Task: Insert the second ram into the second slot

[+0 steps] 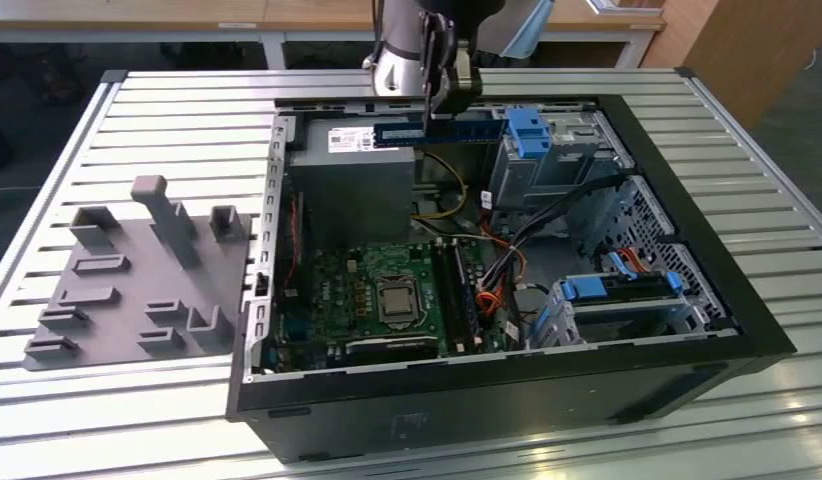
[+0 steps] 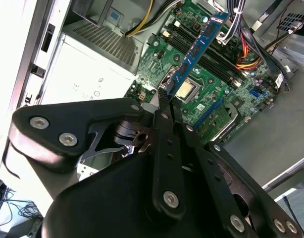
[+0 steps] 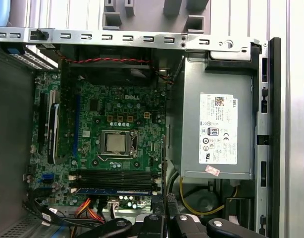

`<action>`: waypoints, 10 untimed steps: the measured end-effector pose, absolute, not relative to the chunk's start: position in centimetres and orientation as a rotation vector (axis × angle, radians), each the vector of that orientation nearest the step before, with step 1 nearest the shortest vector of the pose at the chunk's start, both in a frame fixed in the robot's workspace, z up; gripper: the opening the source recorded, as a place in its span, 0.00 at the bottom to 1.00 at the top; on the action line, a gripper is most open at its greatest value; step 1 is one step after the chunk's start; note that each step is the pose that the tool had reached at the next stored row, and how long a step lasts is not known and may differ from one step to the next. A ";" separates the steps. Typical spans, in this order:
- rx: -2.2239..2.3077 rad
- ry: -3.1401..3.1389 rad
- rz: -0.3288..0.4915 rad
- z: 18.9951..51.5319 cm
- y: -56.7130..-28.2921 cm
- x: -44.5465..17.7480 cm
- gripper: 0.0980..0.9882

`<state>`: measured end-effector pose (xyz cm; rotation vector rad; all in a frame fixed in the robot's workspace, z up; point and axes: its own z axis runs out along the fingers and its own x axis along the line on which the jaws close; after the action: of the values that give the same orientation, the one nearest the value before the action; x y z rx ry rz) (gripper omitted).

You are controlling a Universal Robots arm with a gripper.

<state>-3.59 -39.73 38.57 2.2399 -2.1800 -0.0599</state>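
Cables [image 1: 551, 212] seemingly crowd the motherboard [image 1: 371, 290] below tool [image 1: 437, 112] holding second ram [image 1: 473, 130].

Seen in the exterior view: a metal table [image 1: 758, 200] topped with long, pale, ribbed slats running left to right. Bears, across the middle and toward the exterior view's right, a black desktop computer case [image 1: 518, 400], laid on its side with the open face up. Bears also, on the exterior view's left, a flat grey fixture plate [image 1: 118, 300] with raised blocks and a tall upright post [image 1: 164, 215], lying just beside the case's left wall.
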 end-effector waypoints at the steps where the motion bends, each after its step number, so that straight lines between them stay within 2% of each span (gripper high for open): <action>1: 2.240 -2.180 -0.060 38.6 -39.7 -3.6 0.04; 10: 2.240 -2.180 -0.060 38.6 -39.8 -3.6 0.04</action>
<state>-3.59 -39.84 38.56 2.2400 -2.1800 -0.0599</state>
